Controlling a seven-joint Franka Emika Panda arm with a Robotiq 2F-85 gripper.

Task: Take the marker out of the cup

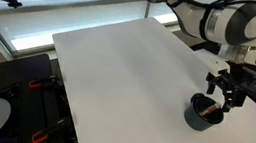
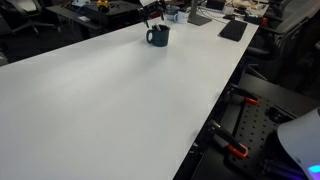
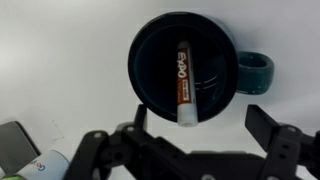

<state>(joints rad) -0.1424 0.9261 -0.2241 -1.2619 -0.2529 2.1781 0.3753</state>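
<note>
The tool (image 3: 200,122) fills the lower edge of the wrist view, its jaws spread about as wide as the cup is broad and gripping nothing. Just past it sits the cup (image 3: 145,50), seen straight down its dark mouth, with a handle (image 3: 258,72) sticking out to the picture's right. The marker (image 3: 183,75) lies inside the cup, clear of the tool. Its long axis runs nearly up and down the picture, only slightly slanted. The pale end points toward the tool, close to the cup's wall, and the darker end points away. How steeply it leans I cannot tell. The cup stands on a white tabletop (image 3: 60,60).

In an exterior view the tool (image 1: 222,95) hangs just above the cup (image 1: 198,116), near the edge of the tabletop (image 1: 118,70), and a reddish bit of the marker (image 1: 211,111) shows at the rim. In an exterior view from farther off, the cup (image 2: 158,37) sits small at the far end of the tabletop (image 2: 120,100). The tool can be made out there, just above the cup.
</note>
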